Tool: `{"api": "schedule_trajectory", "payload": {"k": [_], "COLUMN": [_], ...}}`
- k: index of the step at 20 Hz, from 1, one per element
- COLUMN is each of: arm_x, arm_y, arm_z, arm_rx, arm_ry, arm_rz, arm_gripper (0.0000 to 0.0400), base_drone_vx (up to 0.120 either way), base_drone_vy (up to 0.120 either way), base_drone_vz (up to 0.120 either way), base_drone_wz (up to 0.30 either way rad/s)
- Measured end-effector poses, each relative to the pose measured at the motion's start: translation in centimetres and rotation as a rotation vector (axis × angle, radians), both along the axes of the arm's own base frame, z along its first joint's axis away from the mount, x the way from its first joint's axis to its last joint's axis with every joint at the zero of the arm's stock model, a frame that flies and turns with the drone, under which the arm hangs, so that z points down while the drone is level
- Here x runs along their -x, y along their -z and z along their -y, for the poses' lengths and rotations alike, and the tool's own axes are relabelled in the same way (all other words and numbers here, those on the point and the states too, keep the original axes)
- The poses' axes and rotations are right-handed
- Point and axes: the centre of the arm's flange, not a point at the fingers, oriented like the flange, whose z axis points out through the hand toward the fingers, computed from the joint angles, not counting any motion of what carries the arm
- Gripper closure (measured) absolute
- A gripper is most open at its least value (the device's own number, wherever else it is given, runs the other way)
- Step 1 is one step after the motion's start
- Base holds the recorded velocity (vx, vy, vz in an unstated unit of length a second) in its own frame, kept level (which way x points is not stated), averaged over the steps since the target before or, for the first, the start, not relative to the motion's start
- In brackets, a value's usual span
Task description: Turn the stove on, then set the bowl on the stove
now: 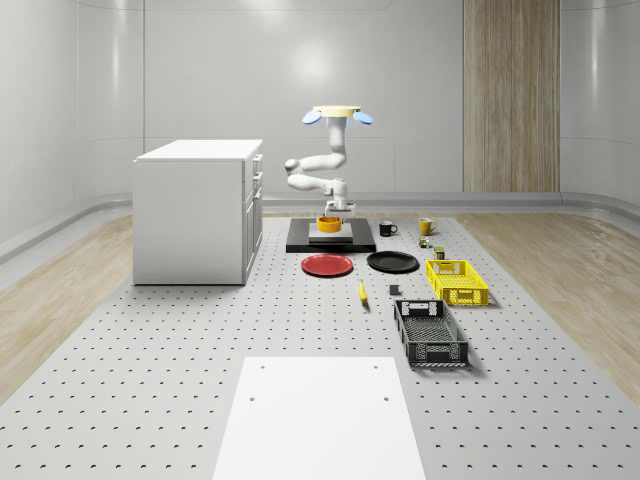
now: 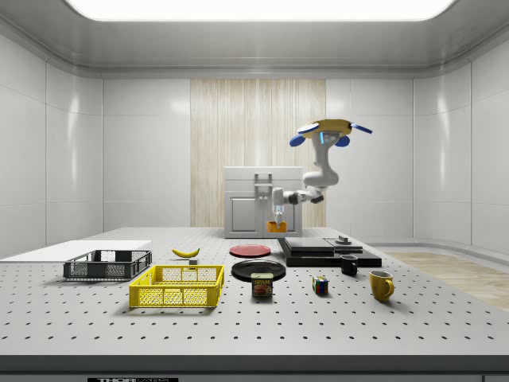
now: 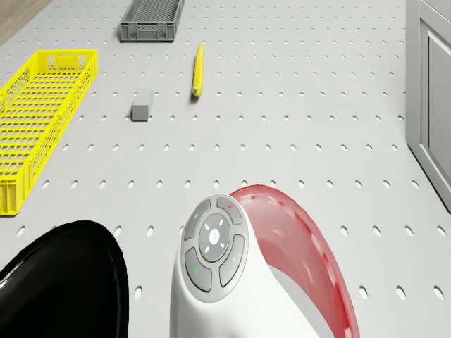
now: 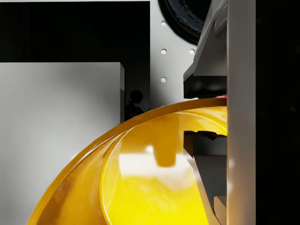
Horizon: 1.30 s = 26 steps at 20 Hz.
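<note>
One yellow bowl (image 1: 329, 224) is held by its rim in the clamped gripper (image 1: 333, 213), carried at the stove's front edge, not yet over the stove, while the drone (image 1: 337, 114) is seen hovering overhead.

Simulated lab test room: bare grey wall panels, one wood panel (image 1: 510, 95) upper right, perforated bench (image 1: 150, 380) across the lower frame. Kitchen props laid out: cabinet (image 1: 195, 210), stove (image 1: 330, 238), plates (image 1: 327, 265), crates (image 1: 457, 281).
</note>
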Motion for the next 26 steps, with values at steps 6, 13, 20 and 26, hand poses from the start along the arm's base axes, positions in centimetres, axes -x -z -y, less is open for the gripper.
{"api": "schedule_trajectory", "payload": {"k": [6,13,20,26], "arm_x": [0.00,0.00,0.00,0.00], "arm_y": [0.00,0.00,0.00,0.00], "arm_z": [0.00,0.00,0.00,0.00], "arm_rx": [0.000,0.000,0.000,0.000], "arm_ry": [0.000,0.000,0.000,0.000], "arm_rz": [0.000,0.000,0.000,0.000], "arm_gripper": [0.0300,0.0300,0.0300,0.0300], "base_drone_vx": [-0.120,-0.120,-0.120,-0.120], "base_drone_vy": [0.000,0.000,0.000,0.000], "base_drone_vz": [-0.027,0.000,-0.057,0.000], "base_drone_wz": [0.000,0.000,0.000,0.000]}}
